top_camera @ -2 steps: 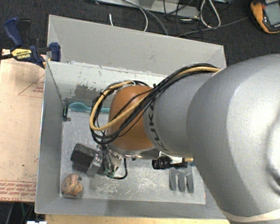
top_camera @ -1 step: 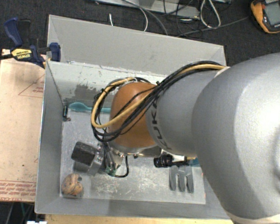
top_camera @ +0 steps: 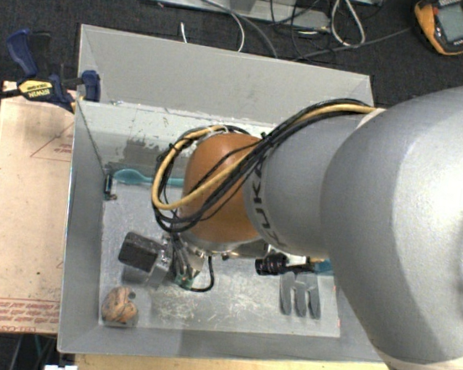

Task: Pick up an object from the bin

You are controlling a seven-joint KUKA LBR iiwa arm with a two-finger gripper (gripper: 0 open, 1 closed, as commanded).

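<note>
Tool (top_camera: 175,266) low in bin (top_camera: 84,211), near brown lump (top_camera: 120,307); we cannot tell its state. We judge nothing lifted yet.

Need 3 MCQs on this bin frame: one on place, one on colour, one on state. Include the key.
1. Where in the view does the pinkish lump lie?
A. lower-left corner of the bin
B. upper-right corner
C. dead centre

2. What colour is the long stick by the far wall?
A. red
B. teal
C. yellow

3. The grey fork is:
A. upright against a wall
B. hanging over the rim
C. lying flat on the floor

Key: 1A, it sits where the left and near walls meet. 2B, it is plainly teal. 3C, its prongs rest on the floor.
</note>
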